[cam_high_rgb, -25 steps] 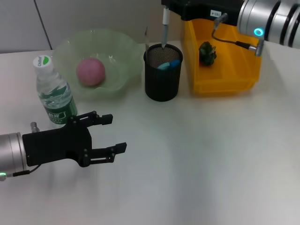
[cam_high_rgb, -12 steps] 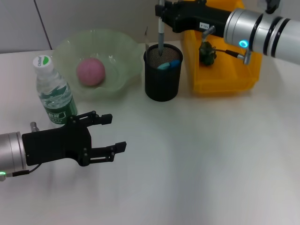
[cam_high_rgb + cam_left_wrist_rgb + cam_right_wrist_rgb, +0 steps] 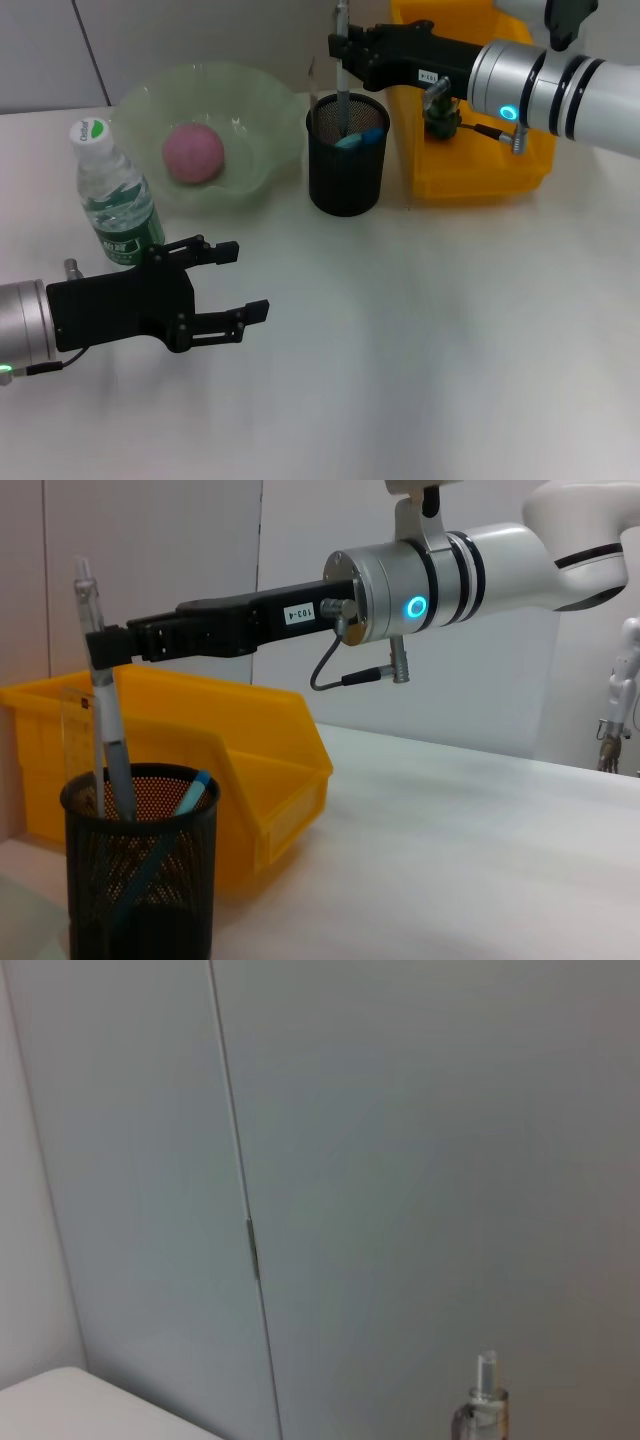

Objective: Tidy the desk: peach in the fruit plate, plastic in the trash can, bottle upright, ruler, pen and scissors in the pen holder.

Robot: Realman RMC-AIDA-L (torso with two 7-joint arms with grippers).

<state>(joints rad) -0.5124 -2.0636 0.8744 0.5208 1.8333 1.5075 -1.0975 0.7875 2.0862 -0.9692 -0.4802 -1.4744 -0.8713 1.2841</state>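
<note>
My right gripper is shut on a grey pen, held upright with its lower end inside the black mesh pen holder. The left wrist view shows the same pen in the holder, with the right gripper clamped near its top. A blue-handled item lies in the holder. The pink peach sits in the green fruit plate. The water bottle stands upright at the left. Crumpled dark plastic lies in the yellow bin. My left gripper is open and empty over the table in front of the bottle.
The yellow bin stands right of the pen holder, close beside it. The plate touches the holder's left side. A grey wall and cabinet doors lie behind the table.
My right arm has swung down and leftward, lowering the pen deeper into the pen holder. The left arm has not moved.
</note>
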